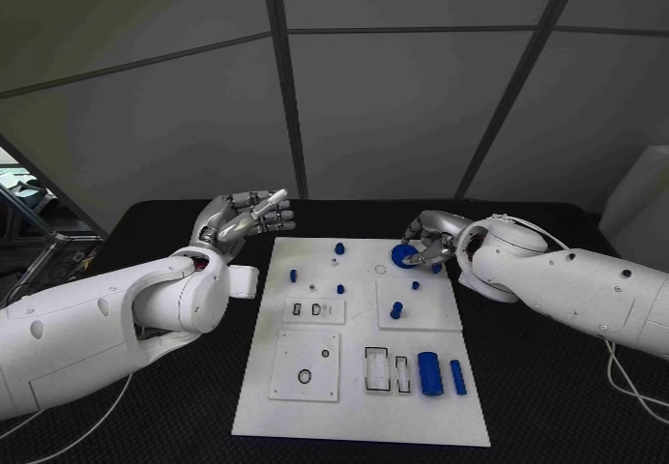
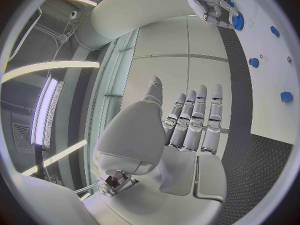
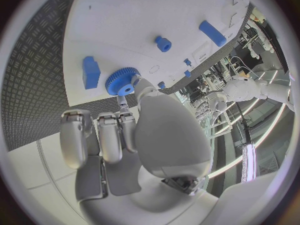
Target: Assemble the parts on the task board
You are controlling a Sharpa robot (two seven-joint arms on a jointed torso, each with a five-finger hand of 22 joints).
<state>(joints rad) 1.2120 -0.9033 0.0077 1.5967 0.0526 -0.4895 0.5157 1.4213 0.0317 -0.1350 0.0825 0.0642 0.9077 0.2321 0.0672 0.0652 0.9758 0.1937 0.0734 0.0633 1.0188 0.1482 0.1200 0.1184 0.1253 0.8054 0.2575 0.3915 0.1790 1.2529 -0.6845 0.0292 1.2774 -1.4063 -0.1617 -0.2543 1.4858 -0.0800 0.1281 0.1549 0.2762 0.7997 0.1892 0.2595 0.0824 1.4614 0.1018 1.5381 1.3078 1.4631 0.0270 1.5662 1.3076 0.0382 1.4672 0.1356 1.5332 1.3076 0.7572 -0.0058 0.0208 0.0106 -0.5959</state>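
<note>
The white task board (image 1: 356, 406) lies in the middle of the black table. My right hand (image 1: 432, 240) hovers over the board's far right part and pinches a blue gear (image 1: 403, 255) between thumb and finger. The right wrist view has the gear (image 3: 122, 81) just above the board (image 3: 125, 15), beside a blue block (image 3: 90, 71) and a blue peg (image 3: 163, 43). My left hand (image 1: 246, 217) is raised off the board's far left corner, fingers straight and apart from the thumb, holding nothing. In the left wrist view the left hand (image 2: 187, 125) is bare, with the right hand (image 2: 209, 5) and the gear (image 2: 237, 20) beyond it.
Small blue pegs (image 1: 339, 248) (image 1: 294, 275) (image 1: 396, 310) stand on the board's far half. A blue cylinder (image 1: 428, 372) and a blue bar (image 1: 457, 377) lie at its near right, next to rectangular slots (image 1: 378, 368). A black ring (image 1: 305, 376) sits on the near left plate.
</note>
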